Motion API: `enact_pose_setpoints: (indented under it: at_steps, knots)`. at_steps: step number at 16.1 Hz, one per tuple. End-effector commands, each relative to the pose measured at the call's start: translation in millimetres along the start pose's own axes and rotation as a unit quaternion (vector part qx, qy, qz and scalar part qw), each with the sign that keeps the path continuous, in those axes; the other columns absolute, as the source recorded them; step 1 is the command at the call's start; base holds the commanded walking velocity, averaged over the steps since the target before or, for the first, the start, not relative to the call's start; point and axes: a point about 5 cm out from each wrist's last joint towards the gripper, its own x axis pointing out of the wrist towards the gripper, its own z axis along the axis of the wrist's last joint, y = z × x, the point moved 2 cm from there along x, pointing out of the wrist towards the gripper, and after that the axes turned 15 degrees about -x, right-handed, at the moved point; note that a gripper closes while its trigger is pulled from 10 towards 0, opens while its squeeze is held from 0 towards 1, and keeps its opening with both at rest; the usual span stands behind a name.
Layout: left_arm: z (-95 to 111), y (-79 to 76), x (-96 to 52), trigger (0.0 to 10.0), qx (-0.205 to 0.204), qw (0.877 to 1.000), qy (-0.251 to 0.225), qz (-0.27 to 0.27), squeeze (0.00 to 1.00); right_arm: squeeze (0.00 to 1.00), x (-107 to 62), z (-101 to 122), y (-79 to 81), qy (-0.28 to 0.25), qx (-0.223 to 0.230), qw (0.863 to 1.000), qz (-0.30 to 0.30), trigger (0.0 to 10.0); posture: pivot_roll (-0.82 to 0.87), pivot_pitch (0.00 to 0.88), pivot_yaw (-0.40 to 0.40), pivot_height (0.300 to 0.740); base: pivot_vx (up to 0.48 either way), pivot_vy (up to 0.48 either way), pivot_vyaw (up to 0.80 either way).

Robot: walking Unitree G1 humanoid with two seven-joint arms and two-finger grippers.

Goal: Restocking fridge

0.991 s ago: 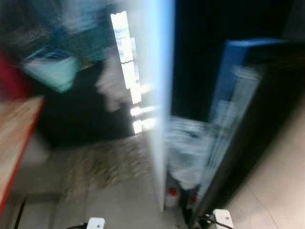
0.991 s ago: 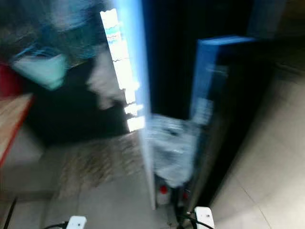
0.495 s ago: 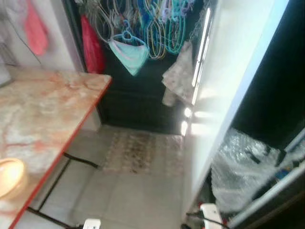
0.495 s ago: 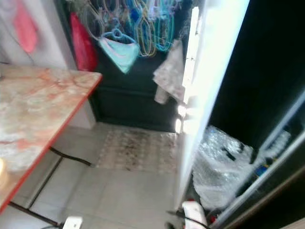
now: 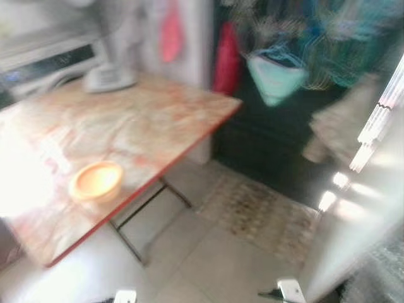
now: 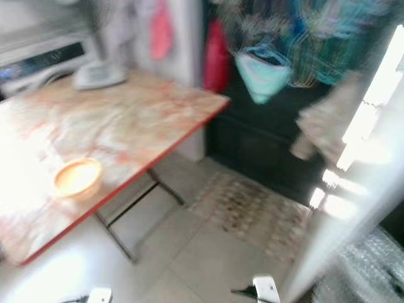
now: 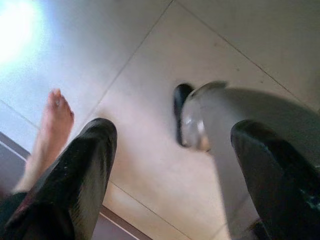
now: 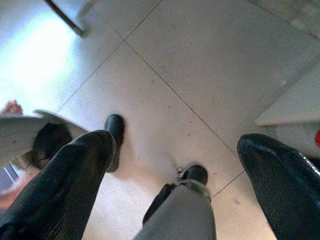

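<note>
A marble-patterned bench (image 5: 126,136) with a red edge fills my left; the white fridge door (image 6: 353,208) stands open at my near right, with a plastic-wrapped bundle (image 6: 369,268) low behind it. An orange bowl (image 5: 96,181) sits near the bench's edge. Everything is blurred, so I should steady before reaching. My left gripper (image 7: 172,175) and right gripper (image 8: 175,190) hang over the floor tiles, fingers wide apart, holding nothing.

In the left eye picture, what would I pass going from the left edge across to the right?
Orange bowl on the marble-patterned table → red bag hanging at the table's far corner → pale green cloth on a hanger → patterned floor mat → white fridge door.
</note>
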Motion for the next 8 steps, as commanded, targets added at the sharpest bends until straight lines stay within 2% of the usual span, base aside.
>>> enact_pose_setpoints:
  at_steps: [1, 4, 8]
  knots:
    - [-14, 0.9, -1.6, 10.0, 0.001, 1.000, 0.026, 0.000, 0.00, 0.00, 3.0, 5, 6.5, -0.006, -0.002, 1.000, 0.009, 10.0, 0.02, 0.000, 0.012, 0.740, 0.000, 0.000, 0.80]
    - [-11, 2.2, -1.4, 10.0, 0.011, 1.000, 0.016, 0.006, 0.00, 0.00, 3.1, 6, 6.6, -0.006, -0.006, 1.000, 0.010, 10.0, 0.01, 0.000, 0.013, 0.740, 0.000, 0.000, 0.80]
    - [7, 3.0, -0.1, 10.0, 0.009, 1.000, -0.024, 0.013, 0.00, 0.00, 3.0, 6, 6.6, -0.006, -0.007, 1.000, 0.012, 10.0, 0.02, 0.000, 0.012, 0.740, 0.000, 0.000, 0.80]
